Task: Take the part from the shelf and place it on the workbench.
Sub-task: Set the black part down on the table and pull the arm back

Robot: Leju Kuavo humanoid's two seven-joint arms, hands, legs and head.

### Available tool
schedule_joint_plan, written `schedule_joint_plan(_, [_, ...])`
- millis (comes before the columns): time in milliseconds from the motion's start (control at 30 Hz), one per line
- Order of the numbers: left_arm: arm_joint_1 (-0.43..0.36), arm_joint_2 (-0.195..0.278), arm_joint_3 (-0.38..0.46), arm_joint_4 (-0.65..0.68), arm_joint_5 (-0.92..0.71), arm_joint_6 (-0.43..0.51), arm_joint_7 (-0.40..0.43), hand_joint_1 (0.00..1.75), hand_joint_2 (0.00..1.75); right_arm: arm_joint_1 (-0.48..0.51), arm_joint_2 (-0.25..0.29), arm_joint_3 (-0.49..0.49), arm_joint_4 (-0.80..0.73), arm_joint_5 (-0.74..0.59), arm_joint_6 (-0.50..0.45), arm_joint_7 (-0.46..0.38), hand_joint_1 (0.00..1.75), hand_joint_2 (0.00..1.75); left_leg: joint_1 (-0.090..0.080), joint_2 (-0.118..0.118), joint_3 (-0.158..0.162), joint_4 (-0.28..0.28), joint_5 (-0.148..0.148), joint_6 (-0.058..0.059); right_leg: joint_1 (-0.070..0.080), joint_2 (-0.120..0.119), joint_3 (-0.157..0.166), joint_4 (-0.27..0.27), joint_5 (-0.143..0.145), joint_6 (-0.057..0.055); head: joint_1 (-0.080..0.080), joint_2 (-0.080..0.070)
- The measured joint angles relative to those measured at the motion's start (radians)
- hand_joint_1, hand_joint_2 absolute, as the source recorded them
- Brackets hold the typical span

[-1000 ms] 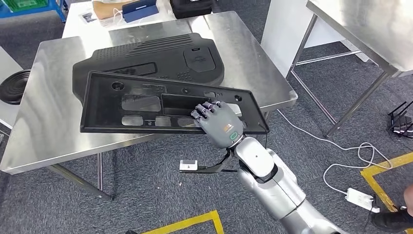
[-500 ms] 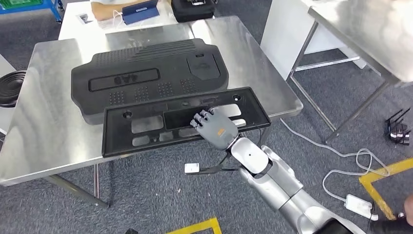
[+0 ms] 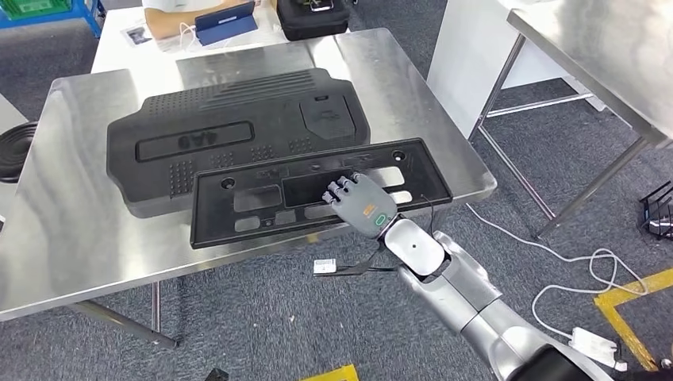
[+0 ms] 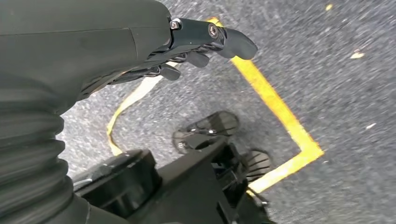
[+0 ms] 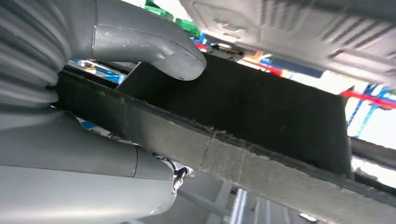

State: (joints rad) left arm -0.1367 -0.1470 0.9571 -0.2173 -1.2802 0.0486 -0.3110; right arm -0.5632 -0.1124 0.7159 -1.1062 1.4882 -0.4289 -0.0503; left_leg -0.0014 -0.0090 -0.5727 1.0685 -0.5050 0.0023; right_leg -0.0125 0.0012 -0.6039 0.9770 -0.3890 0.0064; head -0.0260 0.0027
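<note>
- The right hand (image 3: 361, 205) grasps the long black panel (image 3: 317, 194) at its near long edge, fingers laid over the top face; in the right wrist view the grey thumb (image 5: 154, 44) presses on the panel's underside (image 5: 261, 107), so the edge is clamped between thumb and fingers.
- From the hand, the bulk of the panel spreads toward 9 and 12 o'clock in the head view. Its long axis runs roughly 9 to 3 o'clock, with the 3 o'clock end slightly farther from the robot.
- The panel sits over the steel workbench (image 3: 71, 222), along the near edge, its far side overlapping the big ribbed black cover (image 3: 238, 127) at 12 o'clock. Whether it rests flat on the bench or is held just above it, I cannot tell.
- The left hand (image 4: 187, 42) hangs over the carpet and a yellow floor line (image 4: 280, 116), fingers loosely curled and holding nothing; the right arm is the only one near the work.
- Compared with half a second ago, the panel lies farther toward 3 o'clock along the bench edge, and more of it is over steel than a second ago, when it tilted off the near edge.
- Judged from this, what remains is to settle the panel and release it.
</note>
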Motion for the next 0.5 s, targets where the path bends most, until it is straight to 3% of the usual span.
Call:
schedule_joint_plan(100, [0.0,0.0,0.0,0.0,0.012,0.009,-0.008,0.0,1.75,0.006,0.0,-0.001,0.006,0.013,-0.023,0.017,1.75,1.75,0.006,0.002,-0.108,0.18,-0.075,-0.012,0.0,0.001,0.013,0.001,-0.012,-0.011,-0.002,0.0])
schedule_joint_plan(133, [0.0,0.0,0.0,0.0,0.013,0.012,-0.009,0.0,1.75,0.011,0.0,-0.001,0.007,0.018,-0.027,0.022,1.75,1.75,0.008,0.002,-0.137,0.214,-0.081,-0.014,0.0,0.001,0.017,0.001,-0.017,-0.012,-0.002,0.0])
schedule_joint_plan(167, [0.001,0.0,0.0,0.0,0.013,0.014,-0.009,0.0,1.75,0.017,0.0,-0.002,0.008,0.022,-0.029,0.025,1.75,1.75,0.01,0.003,-0.148,0.211,-0.064,-0.015,-0.001,0.003,0.023,0.002,-0.022,-0.01,-0.002,0.0])
schedule_joint_plan(200, [0.002,0.0,0.0,0.0,0.013,0.016,-0.009,0.0,1.75,0.022,0.0,-0.002,0.009,0.025,-0.031,0.027,1.75,1.75,0.013,0.004,-0.14,0.17,-0.026,-0.016,-0.002,0.004,0.03,0.003,-0.029,-0.007,-0.002,0.0])
schedule_joint_plan(233, [0.002,0.0,0.0,0.0,0.013,0.017,-0.009,0.0,1.75,0.025,0.0,-0.002,0.009,0.026,-0.032,0.029,1.75,1.75,0.016,0.005,-0.118,0.1,0.025,-0.017,-0.003,0.006,0.038,0.005,-0.037,-0.002,-0.002,0.0])
schedule_joint_plan(300, [0.002,-0.001,0.0,0.001,0.013,0.017,-0.009,0.0,1.75,0.026,0.0,-0.003,0.01,0.028,-0.034,0.031,1.75,1.75,0.018,0.005,-0.077,-0.014,0.08,-0.016,-0.001,0.008,0.046,0.012,-0.049,0.009,-0.004,0.0])
schedule_joint_plan(333, [0.001,-0.002,0.0,0.001,0.013,0.017,-0.009,0.0,1.75,0.026,0.0,-0.004,0.01,0.029,-0.035,0.032,1.75,1.75,0.017,0.004,-0.067,-0.039,0.087,-0.011,0.001,0.009,0.045,0.014,-0.054,0.014,-0.004,0.0])
schedule_joint_plan(433, [0.0,-0.003,0.0,0.001,0.013,0.017,-0.009,0.0,1.75,0.027,-0.001,-0.006,0.012,0.032,-0.036,0.034,1.75,1.75,0.011,0.002,-0.059,-0.042,0.089,0.01,0.002,0.009,0.04,0.017,-0.062,0.029,-0.003,0.0])
schedule_joint_plan(500, [-0.002,-0.004,0.0,0.001,0.014,0.017,-0.009,0.0,1.75,0.026,-0.001,-0.01,0.013,0.037,-0.038,0.036,1.75,1.75,0.013,-0.001,-0.057,-0.045,0.09,0.021,0.0,0.007,0.015,0.061,-0.084,0.033,-0.001,0.0])
